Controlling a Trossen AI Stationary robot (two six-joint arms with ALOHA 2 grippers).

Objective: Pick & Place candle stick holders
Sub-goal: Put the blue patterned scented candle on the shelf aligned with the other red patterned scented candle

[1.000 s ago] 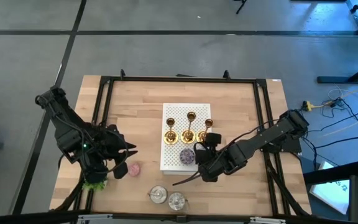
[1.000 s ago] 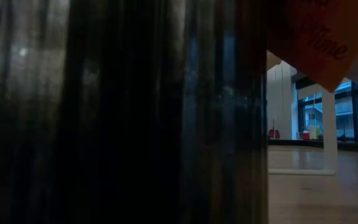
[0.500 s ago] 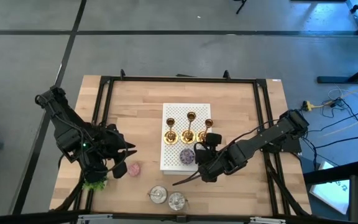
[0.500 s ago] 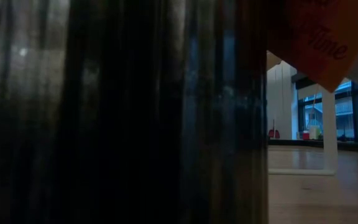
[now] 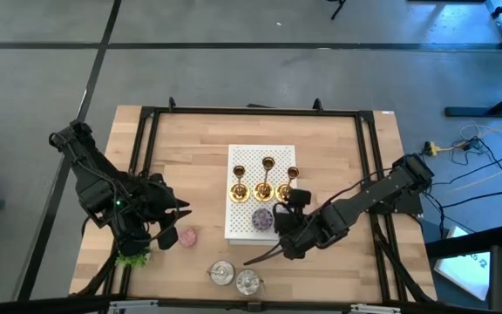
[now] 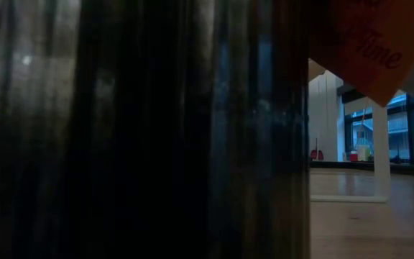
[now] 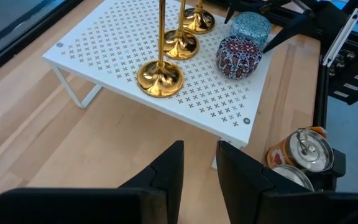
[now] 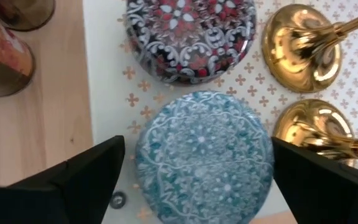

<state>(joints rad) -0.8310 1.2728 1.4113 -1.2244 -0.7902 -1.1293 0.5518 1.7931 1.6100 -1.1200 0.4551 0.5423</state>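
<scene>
Left pincer (image 5: 184, 212) hung over the wooden tabletop (image 5: 194, 148) left of the white perforated rack (image 5: 242, 222), fingers narrowly parted, empty. Three shiny gold candlestick holders (image 5: 267, 179) stood upright on that rack. Right pincer (image 5: 277, 218) was spread wide over the blue patterned round tin (image 8: 202, 150), clear only in its wrist view; low view was blocked dark.

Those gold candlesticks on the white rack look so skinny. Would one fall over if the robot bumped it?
Probably, if nudged high: each candlestick is a thin stem on a small round base, so it looks top-heavy. The polished metal may also slip in a grip. They stand close together on the rack, so one tipping could knock its neighbour.
</scene>
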